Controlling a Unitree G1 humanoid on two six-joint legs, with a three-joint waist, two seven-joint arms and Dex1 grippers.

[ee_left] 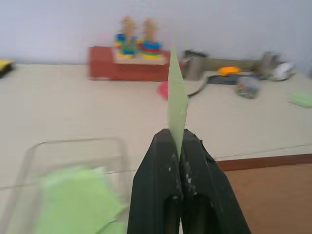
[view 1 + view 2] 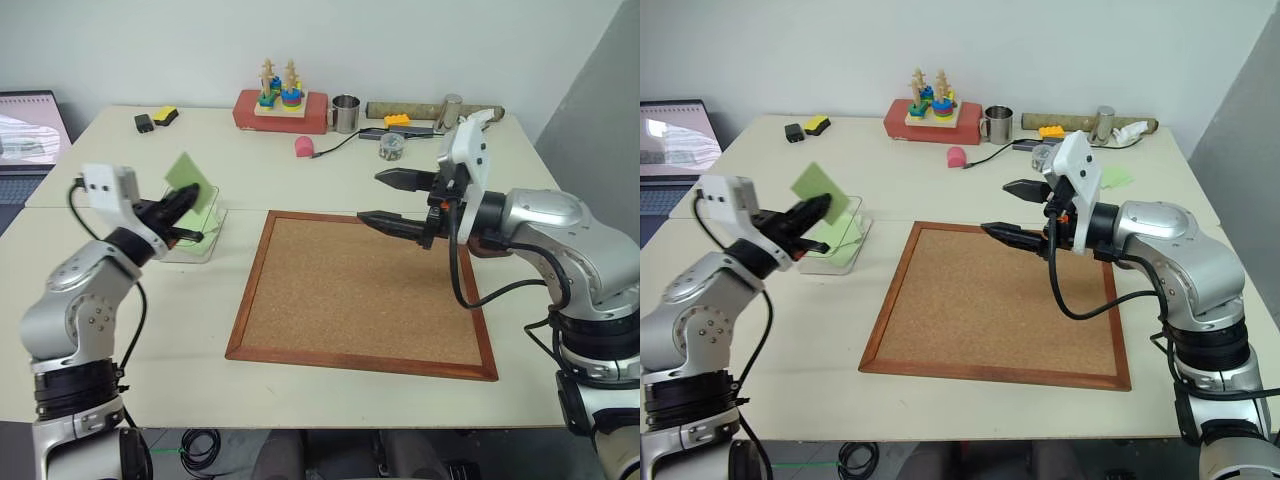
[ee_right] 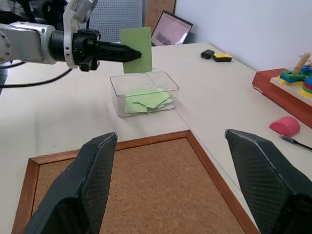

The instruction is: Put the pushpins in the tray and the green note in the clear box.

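Left gripper [image 2: 196,201] is clamped on the green note [image 2: 189,181], fingers pressed together on its lower edge, holding it upright just above the clear box [image 2: 192,250]. Right wrist view shows the box already has green notes [image 3: 146,100] lying flat on its floor; head views only hint at that through the wall. Left wrist view gives the note edge-on between the black fingers [image 1: 161,185]. Right gripper [image 2: 395,199] hangs over the far edge of the corkboard [image 2: 360,295], jaws spread wide, nothing between them. Head views also catch a laptop [image 2: 30,130] at the table's left edge and, along the back, a red toy base with stacked rings [image 2: 281,108] and a metal mug [image 2: 346,113]. Can spot what look like pushpins in a small clear tub, but no tray. No legible writing anywhere.
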